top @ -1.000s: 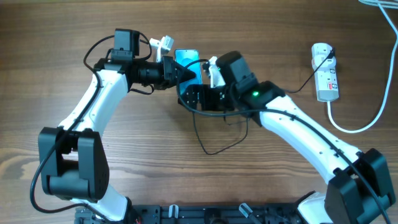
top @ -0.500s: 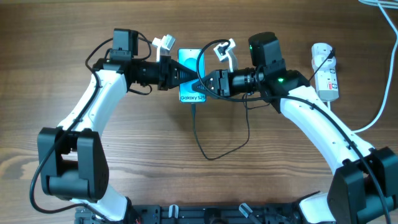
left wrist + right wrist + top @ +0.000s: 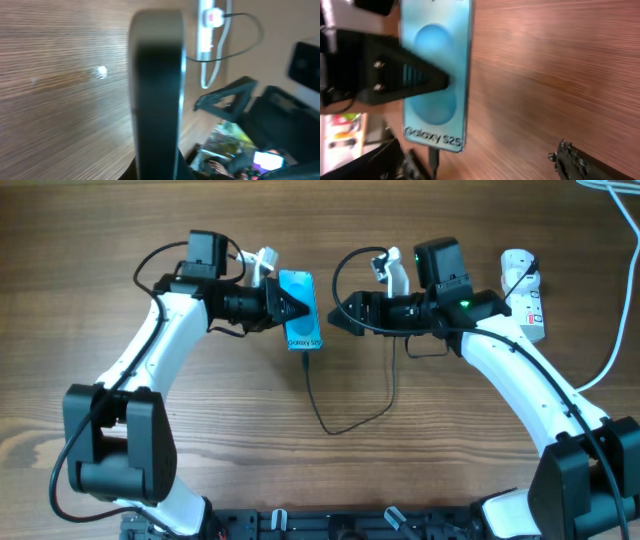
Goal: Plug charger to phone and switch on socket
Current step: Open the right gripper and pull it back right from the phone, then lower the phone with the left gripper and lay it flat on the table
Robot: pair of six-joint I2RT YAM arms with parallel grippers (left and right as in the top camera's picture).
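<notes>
Overhead view first: on the left, your left gripper point(image 3: 292, 307) is clenched on the phone point(image 3: 305, 330), one black finger lying across the glowing teal screen. The handset is at the far middle of the wooden table point(image 3: 450, 470); it is lifted clear of the wood. The right wrist view shows that finger point(image 3: 415, 80) on the glass and lets you read "Galaxy S25" across the near end of the phone point(image 3: 440, 107). From the left wrist camera the phone point(image 3: 155, 100) is only a dark slab seen edge-on. The charger point(image 3: 330, 427) has its small connector seated in the phone's near edge. From there the thin black cable runs toward you, loops round to the right and climbs until the right arm hides it. Right of the phone, and apart from it, your right gripper point(image 3: 343, 313) hangs released, jaws spread with nothing between them. At the far right lies the socket point(image 3: 527, 315), a white strip with small red marks whose lettering is too small to read. The charger's black plug sits at its far end, and a thick white cord point(image 3: 610, 363) curves off to the right
</notes>
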